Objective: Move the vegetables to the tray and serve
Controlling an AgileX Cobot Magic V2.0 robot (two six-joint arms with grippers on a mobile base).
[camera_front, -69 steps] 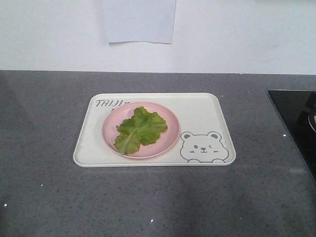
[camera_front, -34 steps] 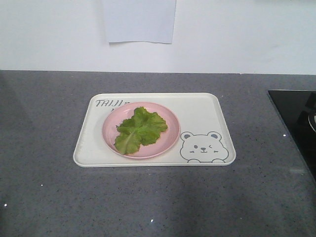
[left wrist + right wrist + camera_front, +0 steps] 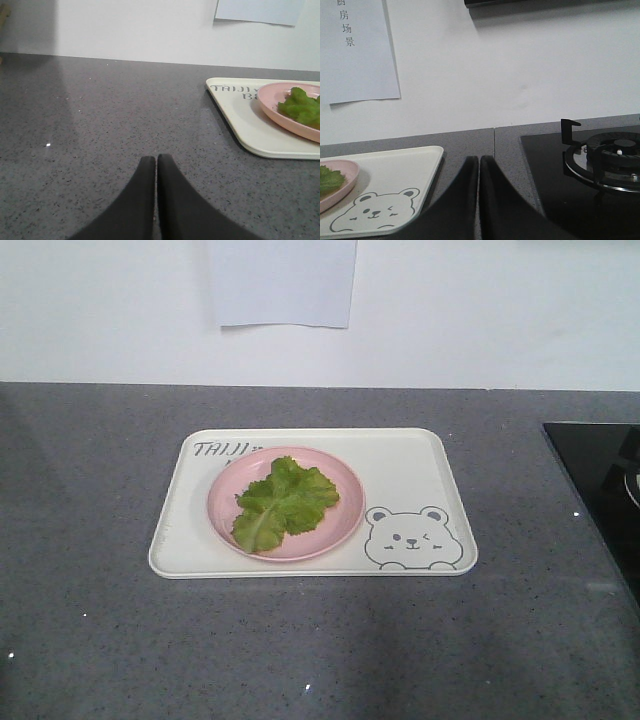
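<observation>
The vegetables, a frilly green lettuce leaf (image 3: 284,502), lie on a round pink plate (image 3: 340,525) that stands on the cream tray (image 3: 410,462) with the bear drawing. In the left wrist view the leaf (image 3: 300,106) and the tray (image 3: 250,130) sit far to the right of my left gripper (image 3: 156,158), which is shut and empty over bare counter. My right gripper (image 3: 479,159) is also shut and empty, just right of the tray (image 3: 405,167), with the leaf's edge (image 3: 327,179) at the far left. Neither gripper shows in the front view.
A grey speckled counter (image 3: 90,490) carries the tray. A black glass hob (image 3: 600,485) with a gas burner and pan support (image 3: 605,155) lies to the right. A white wall with a taped paper sheet (image 3: 282,282) closes the back.
</observation>
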